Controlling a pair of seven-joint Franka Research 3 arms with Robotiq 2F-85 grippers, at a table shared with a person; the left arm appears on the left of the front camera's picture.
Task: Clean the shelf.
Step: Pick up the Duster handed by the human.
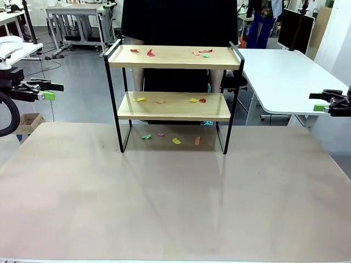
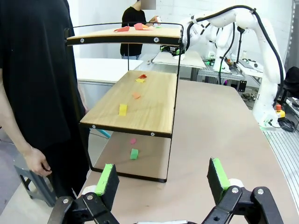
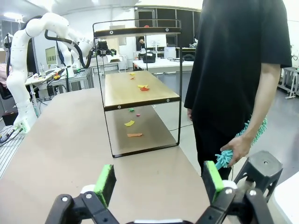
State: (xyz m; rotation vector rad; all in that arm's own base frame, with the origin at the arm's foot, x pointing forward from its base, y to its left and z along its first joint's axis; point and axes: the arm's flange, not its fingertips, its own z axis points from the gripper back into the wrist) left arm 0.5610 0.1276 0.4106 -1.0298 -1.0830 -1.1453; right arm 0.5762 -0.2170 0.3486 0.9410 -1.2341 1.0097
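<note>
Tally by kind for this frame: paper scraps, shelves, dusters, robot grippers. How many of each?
Paper scraps: 13
Shelf: 1
Duster: 1
Grippers: 2, left gripper and right gripper
Total: 17

Left gripper (image 2: 162,179) fingers wide apart over table (image 2: 219,126). Shelf (image 2: 149,112) ahead, coloured scraps (image 2: 123,109) on both boards and under it. Person (image 2: 32,70) stands beside shelf.

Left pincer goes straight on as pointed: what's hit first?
Likely the shelf, at its lower board's near end; nothing lies between it and the left pincer. Height is uncertain.
</note>
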